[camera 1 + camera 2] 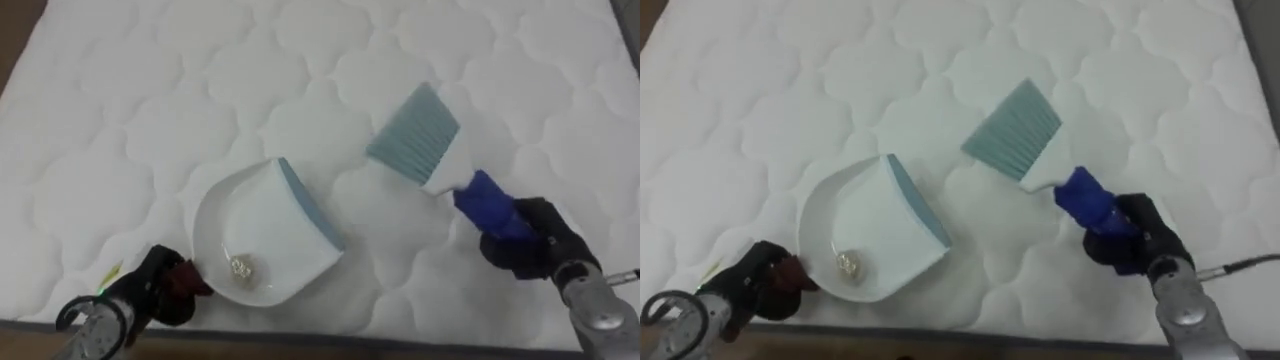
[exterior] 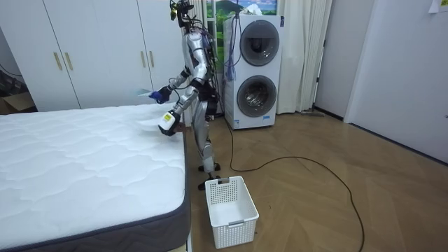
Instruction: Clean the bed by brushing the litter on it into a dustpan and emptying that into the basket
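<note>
On quilted mattress (image 1: 150, 100), rounded dustpan (image 1: 265, 225), fan-shaped brush (image 1: 415, 135)

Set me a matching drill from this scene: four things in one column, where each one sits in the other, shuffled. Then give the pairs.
Things:
1. brush
2. dustpan
3. crumpled scrap
4. white basket

Places:
A. inside the dustpan
B. on the floor beside the bed
C. gripped by the right hand
D. held by the left hand, resting on the bed

Pairs: 1-C, 2-D, 3-A, 4-B
</note>
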Available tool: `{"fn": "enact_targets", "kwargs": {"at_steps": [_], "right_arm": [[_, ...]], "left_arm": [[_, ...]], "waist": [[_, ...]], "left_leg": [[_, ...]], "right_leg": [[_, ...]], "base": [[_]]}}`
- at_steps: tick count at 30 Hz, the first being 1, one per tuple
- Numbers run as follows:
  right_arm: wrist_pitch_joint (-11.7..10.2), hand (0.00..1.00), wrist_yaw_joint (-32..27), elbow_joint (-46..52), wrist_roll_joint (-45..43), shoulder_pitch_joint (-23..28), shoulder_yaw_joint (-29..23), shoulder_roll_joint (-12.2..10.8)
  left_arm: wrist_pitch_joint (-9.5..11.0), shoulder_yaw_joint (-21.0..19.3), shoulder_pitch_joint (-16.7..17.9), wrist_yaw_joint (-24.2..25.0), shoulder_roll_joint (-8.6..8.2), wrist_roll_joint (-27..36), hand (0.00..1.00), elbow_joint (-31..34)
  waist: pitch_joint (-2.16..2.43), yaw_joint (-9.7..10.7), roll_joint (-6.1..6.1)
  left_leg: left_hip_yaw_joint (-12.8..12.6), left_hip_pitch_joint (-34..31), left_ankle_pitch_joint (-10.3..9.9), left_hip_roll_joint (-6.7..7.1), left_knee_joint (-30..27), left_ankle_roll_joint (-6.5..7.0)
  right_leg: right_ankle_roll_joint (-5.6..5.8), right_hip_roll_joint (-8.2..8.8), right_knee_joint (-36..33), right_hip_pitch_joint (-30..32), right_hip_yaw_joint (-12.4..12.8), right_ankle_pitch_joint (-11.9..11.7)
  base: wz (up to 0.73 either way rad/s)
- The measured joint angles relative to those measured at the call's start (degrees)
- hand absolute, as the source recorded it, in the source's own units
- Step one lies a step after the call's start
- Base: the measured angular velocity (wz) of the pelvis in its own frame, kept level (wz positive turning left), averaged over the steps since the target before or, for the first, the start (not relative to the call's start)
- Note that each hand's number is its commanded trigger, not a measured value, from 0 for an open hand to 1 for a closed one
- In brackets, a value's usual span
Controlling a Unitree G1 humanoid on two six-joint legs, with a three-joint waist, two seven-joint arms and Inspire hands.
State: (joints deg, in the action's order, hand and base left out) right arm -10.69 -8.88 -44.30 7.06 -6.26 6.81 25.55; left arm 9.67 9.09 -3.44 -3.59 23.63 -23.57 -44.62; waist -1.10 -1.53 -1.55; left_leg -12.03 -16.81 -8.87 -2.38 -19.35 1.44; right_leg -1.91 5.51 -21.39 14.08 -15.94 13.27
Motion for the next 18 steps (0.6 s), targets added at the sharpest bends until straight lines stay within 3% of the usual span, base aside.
{"fn": "enact_targets", "kwargs": {"at_steps": [1, 4, 9, 18], "right_arm": [[0.0, 0.36, -0.52, 0.06, 0.36, 0.18, -0.67, -0.12], [-0.04, 0.0, -3.41, 1.26, 3.38, 1.56, -3.05, -0.7], [-0.03, 0.0, -6.05, 3.81, 7.08, 3.67, -5.7, -1.13], [-0.36, 0.0, -8.89, 7.34, 8.89, 5.39, -8.76, -3.36]], "left_arm": [[0.01, -0.09, 0.43, -0.17, -0.01, -0.46, 1.0, 0.73], [0.26, -1.23, 3.68, -1.17, -0.39, -1.92, 1.0, 4.52], [-0.11, -5.14, 10.07, -2.42, -2.84, -1.8, 1.0, 7.24], [-0.65, -8.95, 12.57, -2.57, -4.92, -1.59, 1.0, 9.63]], "waist": [[0.13, -0.03, 0.0], [1.23, -0.18, 0.13], [1.86, 0.22, 0.19], [1.63, 0.25, 0.05]], "left_leg": [[0.01, 0.53, 0.0, 0.04, 0.24, 0.0], [-0.07, 3.74, 0.0, 0.25, 2.17, -0.01], [0.63, 10.24, 0.11, 1.04, 6.07, -0.18], [1.15, 15.08, 0.1, 1.76, 8.65, -0.2]], "right_leg": [[0.05, -0.01, 0.23, -0.54, 0.05, -0.03], [0.56, -0.46, 2.8, -3.95, 0.11, -0.58], [1.49, -1.14, 8.04, -10.91, 0.11, -1.56], [2.05, -1.59, 10.82, -16.12, 0.56, -2.28]], "base": [[0.0], [-0.01], [0.03], [0.01]]}}
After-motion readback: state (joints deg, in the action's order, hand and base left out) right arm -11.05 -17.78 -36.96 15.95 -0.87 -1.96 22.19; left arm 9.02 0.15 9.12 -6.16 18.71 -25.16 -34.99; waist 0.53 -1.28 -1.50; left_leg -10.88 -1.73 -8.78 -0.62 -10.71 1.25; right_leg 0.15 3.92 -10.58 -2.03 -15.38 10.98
